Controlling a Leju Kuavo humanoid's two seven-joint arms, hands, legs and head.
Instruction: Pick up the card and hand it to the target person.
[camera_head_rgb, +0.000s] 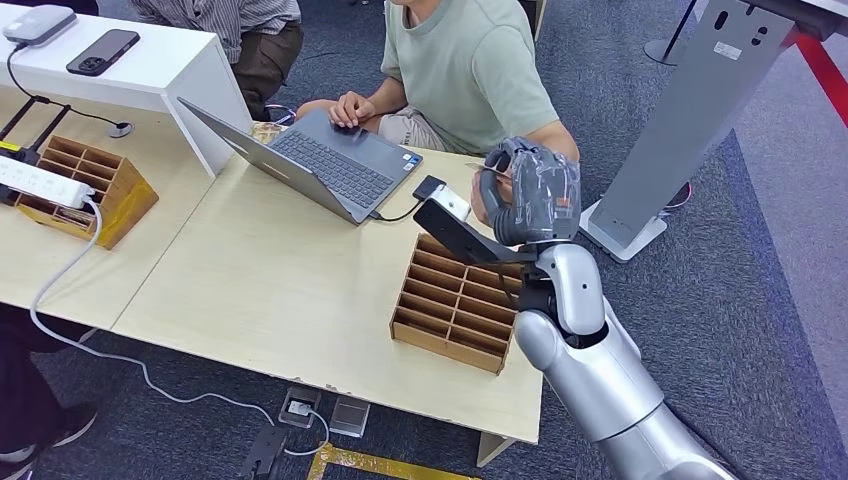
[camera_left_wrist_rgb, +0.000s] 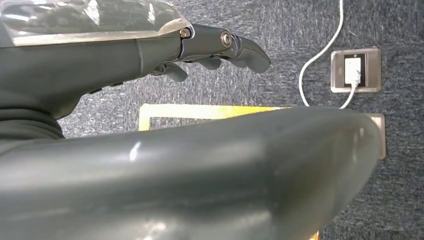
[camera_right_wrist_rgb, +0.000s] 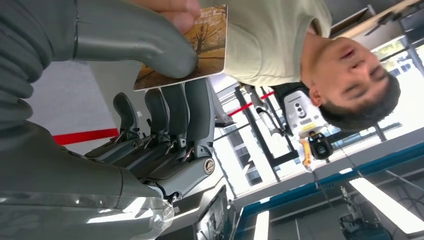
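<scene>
The left hand (camera_left_wrist_rgb: 210, 50) hangs low over grey carpet, its fingers (camera_left_wrist_rgb: 245, 50) gently curled and close together, holding nothing; beyond its fingertips a white cable (camera_left_wrist_rgb: 320, 55) runs into a floor socket (camera_left_wrist_rgb: 355, 70).

The right hand (camera_head_rgb: 530, 190) is raised past the far edge of the desk (camera_head_rgb: 270, 290), close in front of a seated person in a green shirt (camera_head_rgb: 470, 70). It pinches the card (camera_right_wrist_rgb: 192, 47) between thumb (camera_right_wrist_rgb: 135, 42) and the darker fingers (camera_right_wrist_rgb: 187, 115); the card carries an autumn-tree picture. A person's fingertip (camera_right_wrist_rgb: 177, 7) touches the card's upper face just beside the thumb, so the card lies between both parties. In the head view the person's hand (camera_head_rgb: 485, 195) sits directly behind the robot's hand, mostly hidden by it.

To the left of this hand, an open laptop (camera_head_rgb: 320, 160) rests on the desk with the person's other hand (camera_head_rgb: 350, 108) by its touchpad. Just below the hand stands a wooden compartment box (camera_head_rgb: 455, 305). Well off to the left sits a second wooden box (camera_head_rgb: 95, 185) with a white power strip (camera_head_rgb: 40, 182) on it.
</scene>
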